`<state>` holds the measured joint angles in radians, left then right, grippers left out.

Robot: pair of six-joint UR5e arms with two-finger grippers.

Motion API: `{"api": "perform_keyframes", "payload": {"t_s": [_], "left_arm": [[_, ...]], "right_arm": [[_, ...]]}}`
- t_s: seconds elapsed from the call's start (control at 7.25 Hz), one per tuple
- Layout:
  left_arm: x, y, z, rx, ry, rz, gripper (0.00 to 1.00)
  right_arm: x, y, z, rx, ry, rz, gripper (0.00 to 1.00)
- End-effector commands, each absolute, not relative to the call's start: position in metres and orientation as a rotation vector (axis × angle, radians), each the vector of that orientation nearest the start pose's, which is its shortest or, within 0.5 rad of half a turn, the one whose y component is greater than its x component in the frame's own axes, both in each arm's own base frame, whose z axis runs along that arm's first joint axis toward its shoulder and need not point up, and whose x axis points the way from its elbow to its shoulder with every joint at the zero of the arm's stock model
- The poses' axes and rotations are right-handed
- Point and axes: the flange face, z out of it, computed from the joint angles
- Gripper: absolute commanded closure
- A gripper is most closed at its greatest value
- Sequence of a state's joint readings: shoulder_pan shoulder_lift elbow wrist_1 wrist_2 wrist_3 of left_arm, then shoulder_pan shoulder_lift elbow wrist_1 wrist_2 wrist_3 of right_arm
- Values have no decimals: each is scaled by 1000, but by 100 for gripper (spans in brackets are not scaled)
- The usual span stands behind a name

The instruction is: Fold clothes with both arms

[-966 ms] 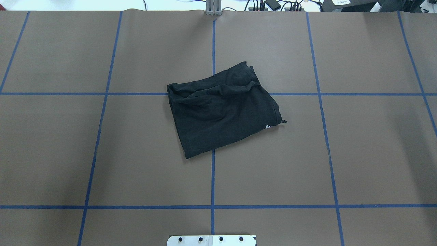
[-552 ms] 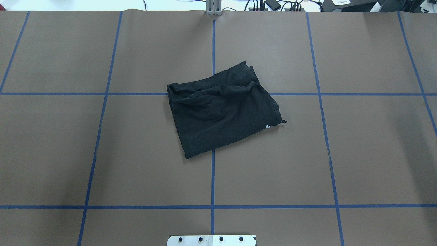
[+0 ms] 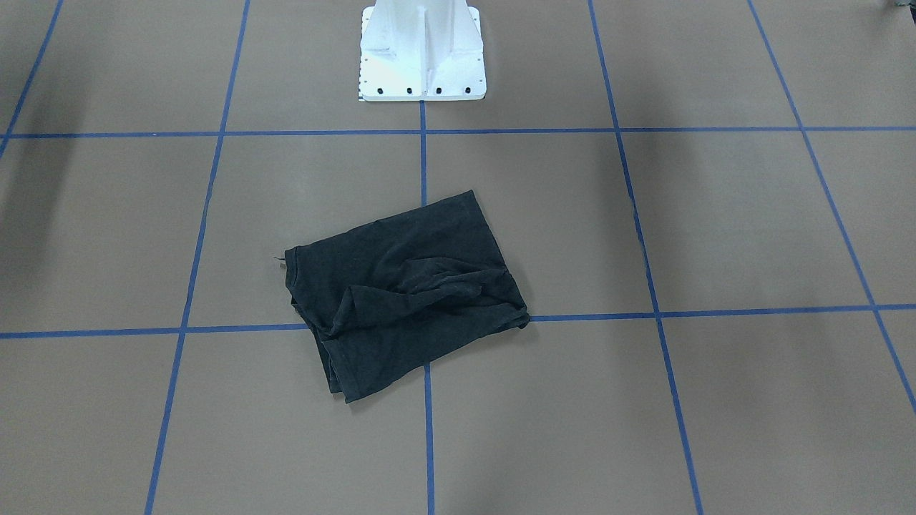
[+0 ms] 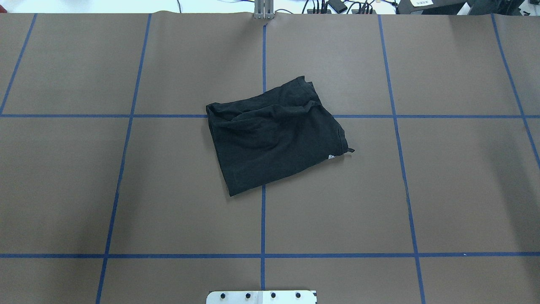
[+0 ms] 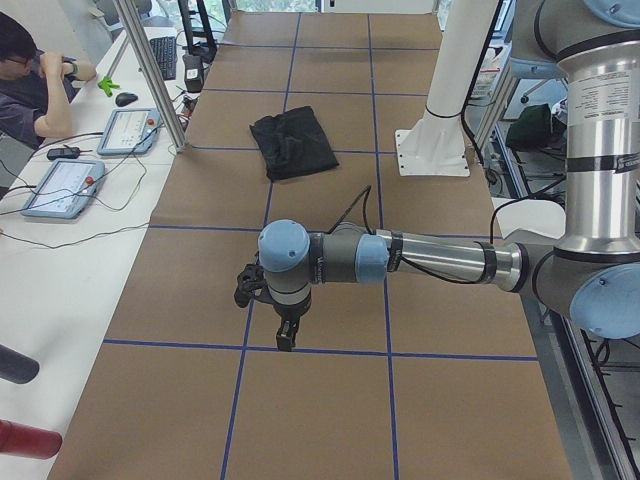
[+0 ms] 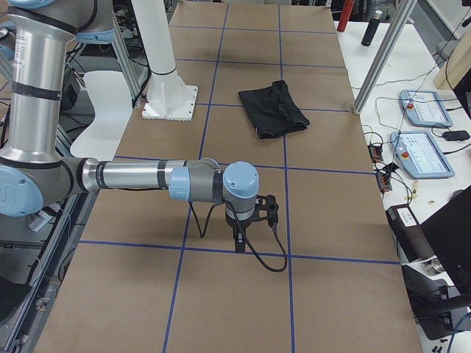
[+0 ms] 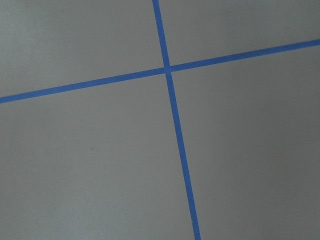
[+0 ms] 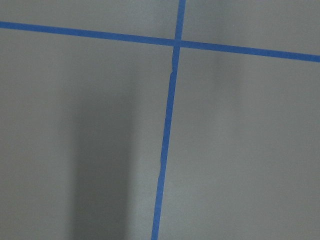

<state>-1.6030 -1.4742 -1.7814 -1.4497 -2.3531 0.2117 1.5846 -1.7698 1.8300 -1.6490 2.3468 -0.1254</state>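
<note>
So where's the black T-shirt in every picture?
Front-facing: T-shirt in the centre, below the white base.
Overhead: T-shirt in the centre, above the white base.
Exterior left: T-shirt upper middle, left of the white base.
Exterior right: T-shirt upper middle, right of the white base.
Left wrist: not in it.
Right wrist: not in it.
Shared landmark: the white base.

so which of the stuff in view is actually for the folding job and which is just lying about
For the job: black T-shirt, folded over mid-table; left arm; right arm.

Just lying about: white pedestal base; control tablet on the side bench; keyboard; mouse.
</note>
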Motion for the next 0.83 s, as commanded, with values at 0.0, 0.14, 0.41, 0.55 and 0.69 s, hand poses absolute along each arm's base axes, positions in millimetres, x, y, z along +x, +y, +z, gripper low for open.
{"api": "perform_keyframes", "payload": {"t_s": [0.0, 0.14, 0.41, 0.55, 0.69], "left_arm": [[-78, -446, 609, 97, 777, 171, 0], [-77, -447, 606, 101, 778, 173, 0], [-77, -448, 604, 106, 778, 174, 0], [-77, -448, 603, 109, 779, 176, 0], [-77, -448, 602, 110, 780, 176, 0]], "right_arm": [[69, -405, 629, 37, -776, -99, 0], [69, -404, 629, 35, -776, -99, 0], [69, -402, 631, 32, -776, -97, 0], [69, -402, 631, 31, -776, -97, 0], [69, -402, 631, 31, -776, -97, 0]]}}
